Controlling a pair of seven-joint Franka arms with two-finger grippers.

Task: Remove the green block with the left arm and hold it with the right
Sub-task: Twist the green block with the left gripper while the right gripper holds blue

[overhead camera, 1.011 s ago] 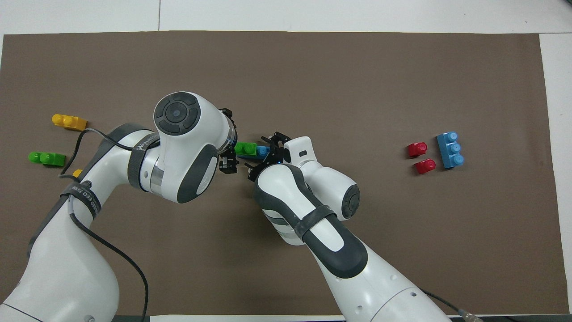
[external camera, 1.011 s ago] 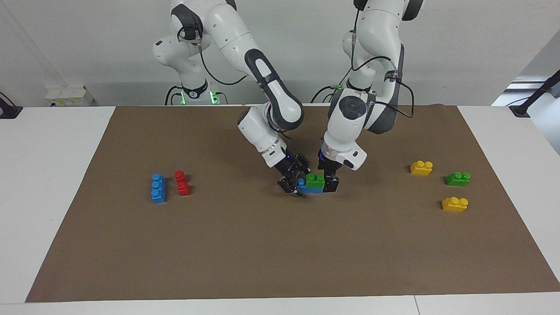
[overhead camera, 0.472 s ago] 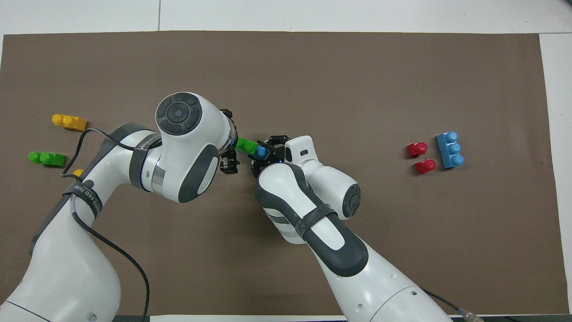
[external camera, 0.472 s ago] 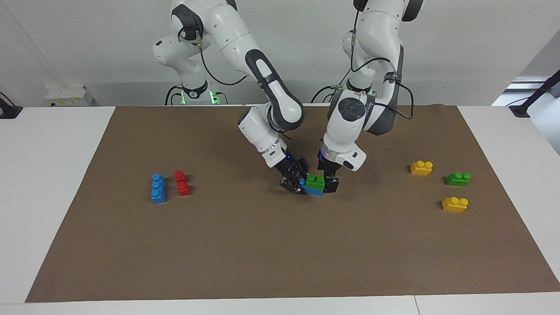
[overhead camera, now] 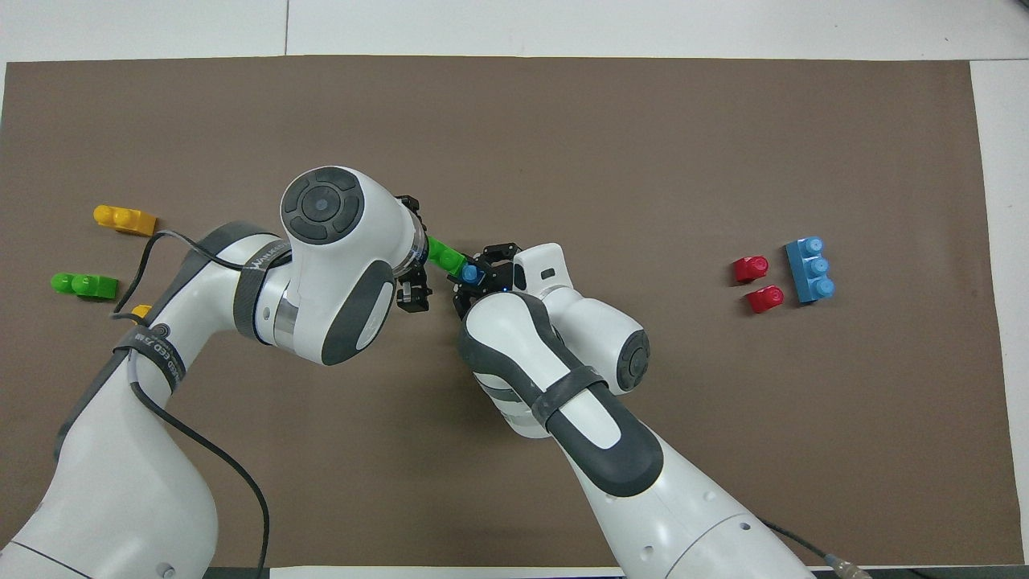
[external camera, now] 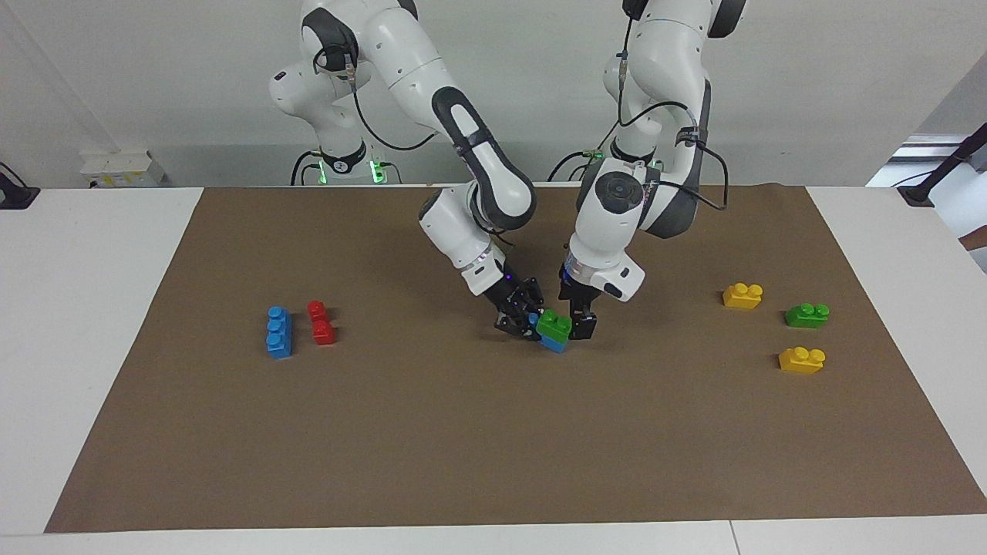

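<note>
Brown mat, right pincer (external camera: pixel 523 322) clamped on blue brick (external camera: pixel 552 342), left pincer (external camera: pixel 580 322) spread beside green block (external camera: pixel 554 323).

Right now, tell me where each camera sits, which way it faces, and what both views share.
Facing view: high across the table, looking at the robots; both arms show from their bases down to the left tool and right tool at the green block on a blue brick.
Overhead view: high above the robots' end, looking steeply down; arms enter from the bottom.
Shared: the stacked pair mid-mat, the loose green, yellow, red and blue bricks, mirrored between views.
</note>
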